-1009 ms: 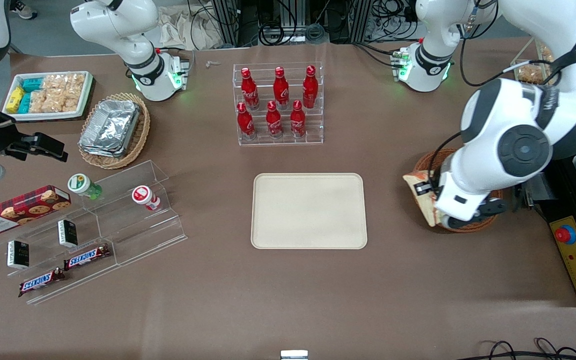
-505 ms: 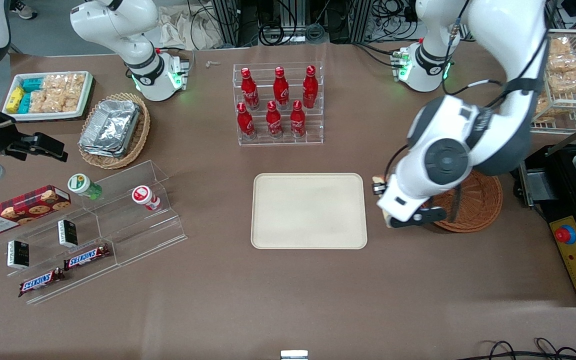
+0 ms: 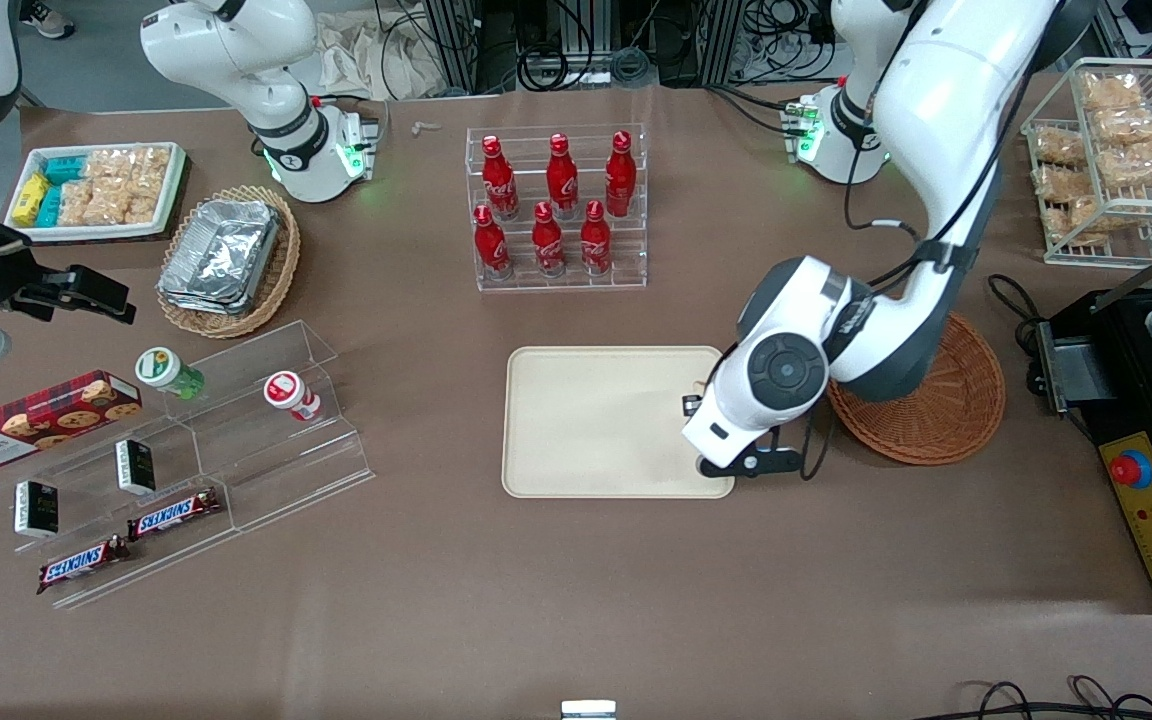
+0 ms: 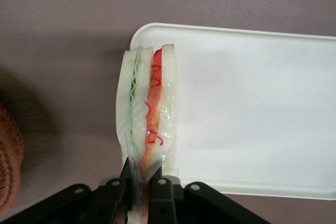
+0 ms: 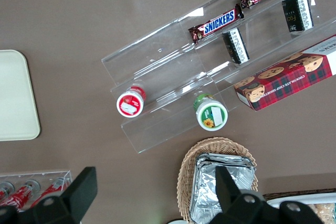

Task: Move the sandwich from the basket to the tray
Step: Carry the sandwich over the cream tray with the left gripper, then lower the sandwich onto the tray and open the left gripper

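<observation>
Cream tray (image 4: 252, 108) edge is lying under the sandwich (image 4: 149, 114); jaws clenching it, the gripper (image 4: 140, 190) is risking dropping it half off.

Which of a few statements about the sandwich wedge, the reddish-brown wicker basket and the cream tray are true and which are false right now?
1. The left arm's gripper is shut on the triangular white-bread sandwich. True.
2. The sandwich lies in the round reddish-brown woven wicker basket. False: it is held at the edge of the flat cream rectangular tray.
3. The basket holds no sandwich. True.
4. The gripper hovers over the red bottles. False: it is at the tray's edge nearest the basket.
</observation>
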